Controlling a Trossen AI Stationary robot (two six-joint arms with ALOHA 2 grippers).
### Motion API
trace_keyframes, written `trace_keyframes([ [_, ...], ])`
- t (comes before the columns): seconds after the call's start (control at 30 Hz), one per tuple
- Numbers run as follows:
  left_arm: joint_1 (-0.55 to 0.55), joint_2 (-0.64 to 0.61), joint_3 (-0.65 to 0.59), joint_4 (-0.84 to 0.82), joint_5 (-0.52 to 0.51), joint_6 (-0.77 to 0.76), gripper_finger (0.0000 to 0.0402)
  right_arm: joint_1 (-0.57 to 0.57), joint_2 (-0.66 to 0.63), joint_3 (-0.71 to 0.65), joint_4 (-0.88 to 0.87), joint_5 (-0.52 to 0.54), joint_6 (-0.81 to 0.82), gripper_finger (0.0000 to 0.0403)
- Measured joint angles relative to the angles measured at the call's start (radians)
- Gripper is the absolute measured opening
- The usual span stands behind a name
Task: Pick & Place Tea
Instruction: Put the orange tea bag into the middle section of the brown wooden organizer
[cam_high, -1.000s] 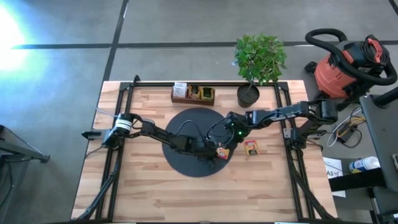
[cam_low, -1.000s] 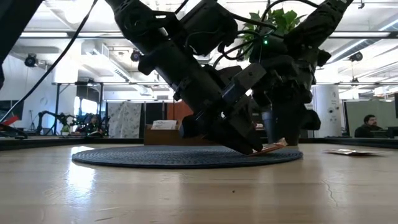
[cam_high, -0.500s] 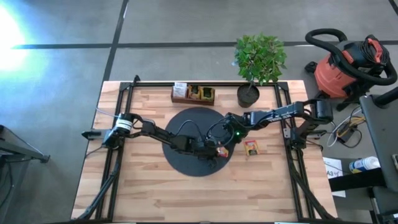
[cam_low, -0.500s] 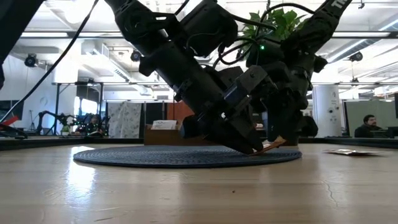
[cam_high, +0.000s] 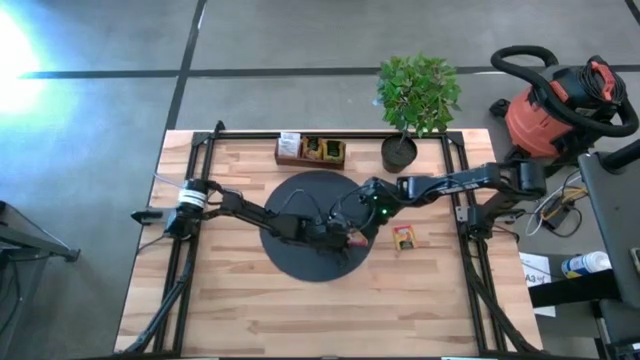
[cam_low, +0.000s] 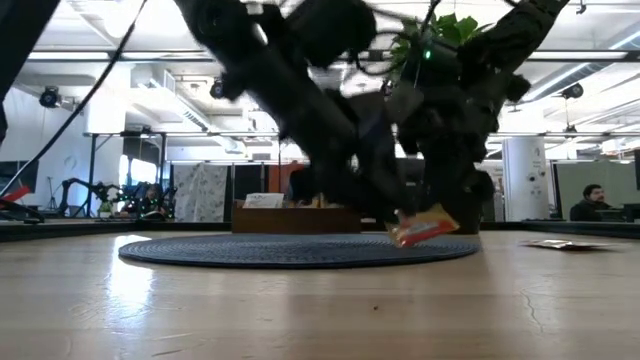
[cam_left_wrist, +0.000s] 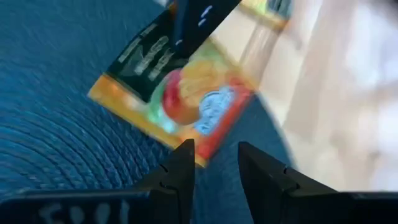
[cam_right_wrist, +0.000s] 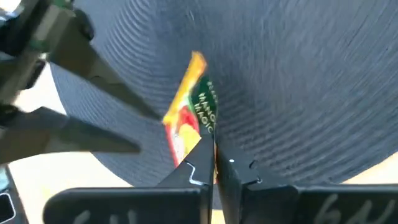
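Orange-red sachet (cam_right_wrist: 191, 121) pinched in right gripper (cam_right_wrist: 214, 163); second sachet (cam_high: 404, 237) on table.

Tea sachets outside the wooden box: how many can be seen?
2. One tea sachet is pinched by the right pincer above the black mat; another sachet lies on the table right of the mat. Others may be hidden.

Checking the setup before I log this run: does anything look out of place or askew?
One small flat paper tea sachet lies alone on the bare wooden table, off the round black mat. The right gripper pinches another orange-red sachet, tilted, above the mat's edge.
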Motion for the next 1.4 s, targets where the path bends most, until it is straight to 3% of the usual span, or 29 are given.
trace_keyframes([
  [0.2, -0.013, -0.160, 0.001, -0.178, -0.133, -0.067, 0.0117, 0.000, -0.114, 0.005, 0.003, 0.090, -0.136, 0.0008],
  [0.4, -0.070, -0.384, 0.002, -0.441, -0.464, -0.181, 0.0117, -0.002, -0.164, 0.079, 0.003, 0.143, -0.329, 0.0008],
  [0.57, -0.103, -0.565, -0.044, -0.597, -0.670, -0.332, 0.0117, -0.026, -0.090, 0.216, -0.001, 0.157, -0.440, 0.0008],
  [0.8, -0.105, -0.779, -0.160, -0.664, -0.750, -0.424, 0.0117, -0.120, 0.114, 0.454, -0.019, 0.155, -0.526, 0.0008],
  [1.1, -0.105, -1.047, -0.301, -0.690, -0.835, -0.411, 0.0117, -0.226, 0.360, 0.762, -0.120, 0.161, -0.625, 0.0008],
  [1.4, -0.103, -1.186, -0.405, -0.689, -0.896, -0.328, 0.0117, -0.307, 0.516, 0.917, -0.136, 0.220, -0.645, 0.0008],
])
